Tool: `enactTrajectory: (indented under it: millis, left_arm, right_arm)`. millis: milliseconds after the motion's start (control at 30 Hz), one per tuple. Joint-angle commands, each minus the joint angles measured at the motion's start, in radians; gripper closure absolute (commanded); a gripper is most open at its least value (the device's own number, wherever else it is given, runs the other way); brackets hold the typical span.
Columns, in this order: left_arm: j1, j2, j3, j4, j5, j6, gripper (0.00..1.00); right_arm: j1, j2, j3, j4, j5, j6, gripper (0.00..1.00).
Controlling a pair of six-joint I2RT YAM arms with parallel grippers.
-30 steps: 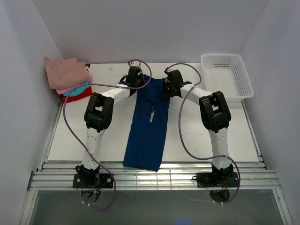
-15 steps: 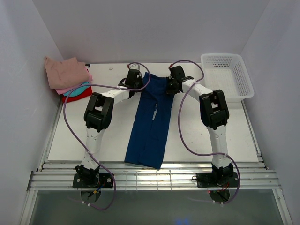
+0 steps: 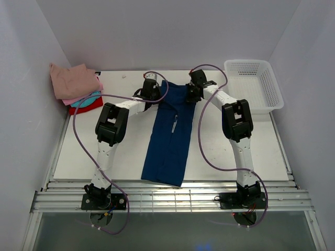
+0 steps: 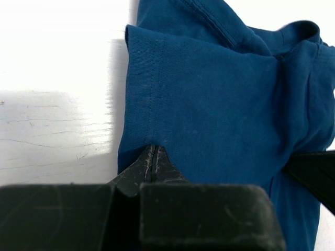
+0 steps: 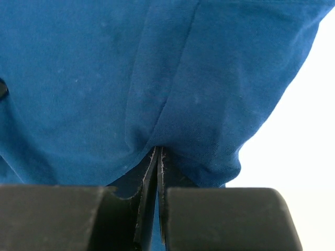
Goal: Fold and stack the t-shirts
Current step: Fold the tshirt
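Observation:
A navy blue t-shirt (image 3: 170, 137), folded into a long strip, runs from the table's back down to its front edge. My left gripper (image 3: 155, 96) is shut on the strip's upper left corner, the blue cloth (image 4: 209, 99) pinched between its tips. On the upper right corner my right gripper (image 3: 189, 95) is shut too, with the fabric (image 5: 157, 78) bunched at its tips. A stack of folded t-shirts (image 3: 78, 89) lies at the back left: dusty pink on top, then pink, teal and red.
A white mesh basket (image 3: 254, 83) stands at the back right. Purple cables loop over both arms. White walls close in the table on three sides. A slatted rail (image 3: 172, 198) runs along the near edge.
Both grippers have moved a little, still holding the top corners. The navy strip has been dragged with them and lies straighter.

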Motion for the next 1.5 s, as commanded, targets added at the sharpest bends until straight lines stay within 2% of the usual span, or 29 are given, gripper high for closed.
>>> enactTrajectory:
  millis: [0, 167, 433, 800, 900, 1033, 1100, 1167, 1233, 1267, 1300, 1333, 1400, 1433, 1467]
  left_arm:
    - [0.002, -0.003, 0.002, -0.004, 0.004, -0.002, 1.00]
    - [0.008, 0.014, 0.025, -0.026, -0.046, -0.016, 1.00]
    - [0.017, 0.042, 0.089, -0.055, -0.077, -0.026, 1.00]
    - [0.057, 0.235, 0.394, -0.130, -0.065, 0.000, 1.00]
    - [0.057, 0.244, 0.433, -0.077, -0.059, 0.050, 1.00]
    - [0.057, 0.181, 0.430, 0.019, -0.063, 0.125, 0.98]
    - [0.057, 0.132, 0.398, 0.031, -0.071, 0.136, 0.89]
    - [0.056, 0.016, 0.330, 0.075, -0.100, 0.133, 0.82]
    - [0.056, -0.140, 0.181, 0.156, -0.129, 0.122, 0.60]
    - [0.056, -0.194, 0.128, 0.180, -0.137, 0.113, 0.49]
    - [0.054, -0.246, 0.080, 0.195, -0.149, 0.103, 0.28]
    - [0.054, -0.348, -0.008, 0.203, -0.176, 0.096, 0.24]
    - [0.053, -0.455, -0.111, 0.197, -0.190, 0.056, 0.22]
    - [0.053, -0.510, -0.238, 0.185, -0.190, 0.033, 0.21]
    - [0.051, -0.609, -0.298, 0.168, -0.169, 0.018, 0.21]
  right_arm:
    - [-0.033, 0.102, 0.053, -0.104, 0.017, -0.022, 0.92]
    - [-0.051, 0.177, 0.171, -0.138, -0.043, -0.014, 0.92]
    - [-0.096, 0.304, 0.373, -0.123, -0.240, 0.035, 0.92]
    - [-0.143, 0.318, 0.334, 0.170, -0.535, 0.085, 0.91]
    - [-0.154, 0.272, 0.245, 0.331, -0.604, 0.084, 0.88]
    - [-0.177, 0.104, 0.104, 0.580, -0.609, 0.067, 0.81]
    - [-0.189, 0.022, 0.041, 0.638, -0.587, 0.061, 0.76]
    - [-0.194, -0.117, -0.065, 0.682, -0.549, 0.030, 0.74]
    - [-0.192, -0.284, -0.155, 0.699, -0.511, -0.014, 0.70]
    - [-0.192, -0.337, -0.254, 0.718, -0.488, -0.024, 0.69]
    - [-0.192, -0.395, -0.306, 0.722, -0.479, -0.030, 0.62]
    - [-0.191, -0.496, -0.352, 0.718, -0.469, -0.034, 0.62]
    - [-0.180, -0.591, -0.470, 0.643, -0.446, -0.048, 0.62]
    - [-0.171, -0.680, -0.511, 0.605, -0.420, -0.054, 0.56]
    - [-0.157, -0.717, -0.550, 0.560, -0.373, -0.079, 0.54]
